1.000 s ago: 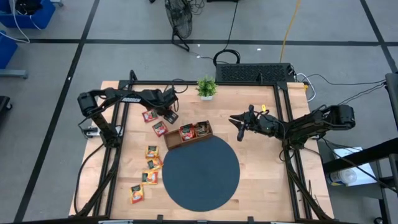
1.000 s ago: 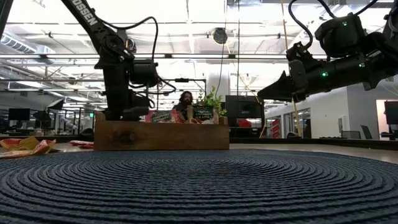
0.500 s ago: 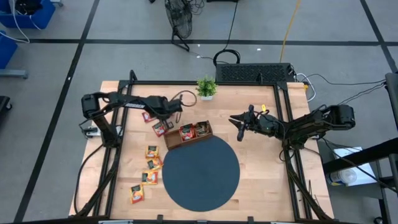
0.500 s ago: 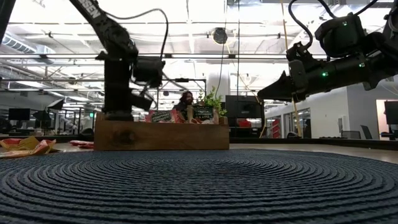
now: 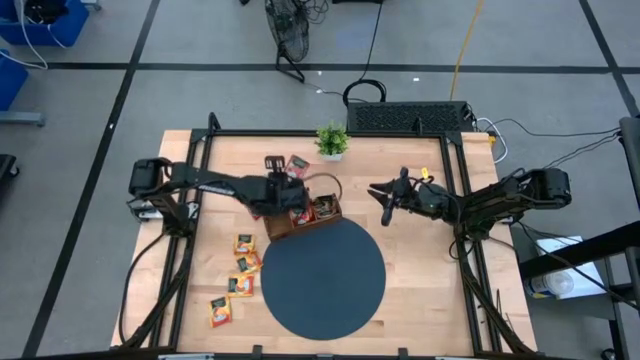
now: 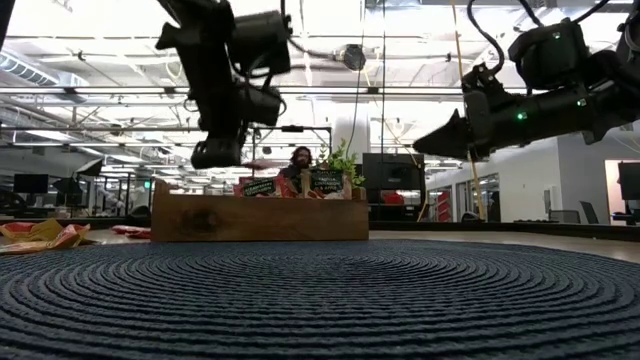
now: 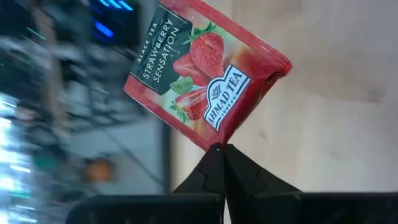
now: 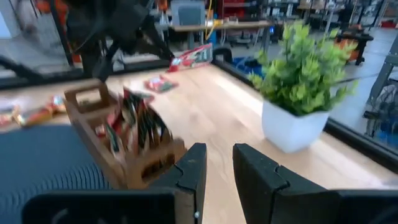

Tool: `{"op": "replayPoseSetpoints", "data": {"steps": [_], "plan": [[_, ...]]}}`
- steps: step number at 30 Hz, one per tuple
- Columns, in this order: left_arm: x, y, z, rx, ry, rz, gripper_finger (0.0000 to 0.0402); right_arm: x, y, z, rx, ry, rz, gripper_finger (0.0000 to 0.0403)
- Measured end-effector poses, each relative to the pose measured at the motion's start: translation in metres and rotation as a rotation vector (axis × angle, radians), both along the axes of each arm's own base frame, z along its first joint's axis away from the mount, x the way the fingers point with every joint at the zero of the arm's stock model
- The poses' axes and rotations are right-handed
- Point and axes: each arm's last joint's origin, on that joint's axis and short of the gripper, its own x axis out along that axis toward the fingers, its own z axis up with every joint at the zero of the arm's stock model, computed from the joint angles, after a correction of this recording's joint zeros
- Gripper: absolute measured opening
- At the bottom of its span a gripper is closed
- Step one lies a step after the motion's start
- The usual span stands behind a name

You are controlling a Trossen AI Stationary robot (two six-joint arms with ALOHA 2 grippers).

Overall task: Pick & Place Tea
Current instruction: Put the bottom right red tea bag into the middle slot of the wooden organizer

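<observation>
Pinched by one corner between the clenched fingers (image 7: 219, 163) of the left gripper (image 7: 221, 147), the red tea sachet (image 7: 198, 73), judged light and floppy, is held above the surface beside the wooden tray (image 5: 300, 225).

An open-plan robotics lab or workshop: a wooden table (image 5: 400, 270) in a black frame stands on grey carpet tiles taped in black lines, a floor fan (image 5: 288, 35) at twelve o'clock, with monitors (image 6: 390, 172) and ceiling strip lights (image 6: 90, 95) beyond.
</observation>
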Motion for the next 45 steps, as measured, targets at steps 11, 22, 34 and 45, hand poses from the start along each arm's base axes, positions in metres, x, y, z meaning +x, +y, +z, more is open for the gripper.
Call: {"op": "replayPoseSetpoints", "data": {"steps": [11,22,34,45], "plan": [[0.024,-0.044,0.013,0.268,-0.046,-0.239,0.0001,0.009,-0.001,0.018,0.014,-0.143,0.031,0.007],[0.046,-0.064,0.016,0.399,-0.059,-0.377,0.0,0.03,-0.004,0.028,0.093,-0.221,0.043,0.0071],[0.054,-0.067,0.009,0.451,-0.017,-0.407,0.0,0.075,-0.021,0.027,0.207,-0.226,0.227,0.0072],[0.054,-0.067,0.009,0.455,-0.013,-0.402,0.0,0.074,-0.025,0.031,0.217,-0.281,0.231,0.0135]]}}
